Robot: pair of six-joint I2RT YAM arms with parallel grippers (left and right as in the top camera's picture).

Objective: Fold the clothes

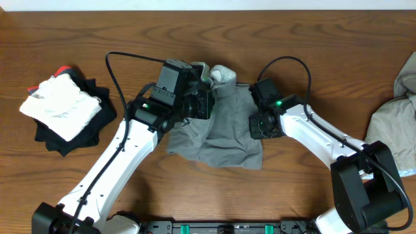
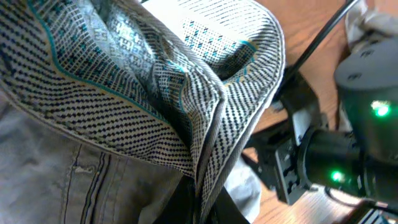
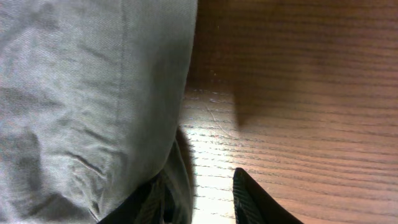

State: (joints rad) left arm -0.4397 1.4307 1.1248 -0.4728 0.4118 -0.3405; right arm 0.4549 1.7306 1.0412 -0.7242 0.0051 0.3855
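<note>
The left gripper [image 1: 209, 107] clamps the grey shorts [image 1: 224, 140] at the waistband [image 2: 186, 124]; the right gripper [image 3: 205, 199], jaws apart at the shorts' opposite edge, should pinch there before both pull taut.

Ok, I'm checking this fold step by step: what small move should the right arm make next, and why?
Probably close the right pincer on the edge of the grey shorts: its jaws stand apart with the cloth at one finger, while the left pincer is shut on the waistband.
</note>
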